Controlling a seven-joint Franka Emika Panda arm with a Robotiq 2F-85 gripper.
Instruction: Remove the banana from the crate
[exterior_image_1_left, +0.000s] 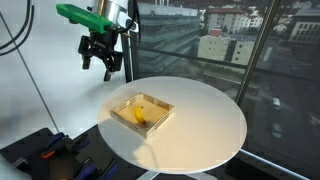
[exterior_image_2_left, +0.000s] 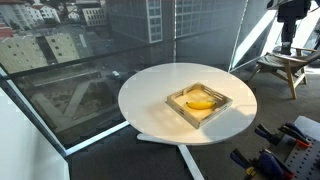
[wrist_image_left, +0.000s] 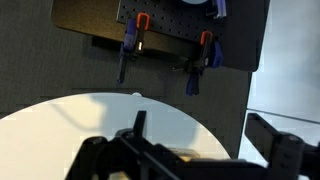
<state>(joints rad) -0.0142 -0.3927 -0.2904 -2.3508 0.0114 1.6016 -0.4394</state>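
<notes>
Exterior view, arm side
- gripper (exterior_image_1_left: 100, 68): hangs high above and to the side of the crate (exterior_image_1_left: 162, 118), beyond its near, arm-side corner. Jaws stand apart and hold nothing.
- banana (exterior_image_1_left: 138, 115): lies flat on the crate's base, near the middle, clear of the walls.
- table (exterior_image_1_left: 205, 110): round and white. The crate sits on it toward the edge nearest the arm.

Exterior view, window side
- crate (exterior_image_2_left: 180, 110): sits roughly in the middle of the table top.
- banana (exterior_image_2_left: 200, 102): lies inside the crate with its curve along the base. Nothing touches it.
- arm: a dark part shows at the top corner, well away from the crate. The jaws cannot be made out here.

Wrist view
- camera: looks down past the table rim, on the crate's side, to a pegboard (wrist_image_left: 170, 20) with orange-handled clamps (wrist_image_left: 135, 40).
- fingers: dark shapes along the bottom edge, widely spread.
- crate: only a tan sliver shows between the fingers, too little to place.

Step in hand: the approach. No grasp is made and the banana is not yet removed.

Next move calls for: travel until the gripper is over the crate's centre, turn the wrist so the jaws straddle the banana across its width, then descend inside the low walls without striking them.
</notes>
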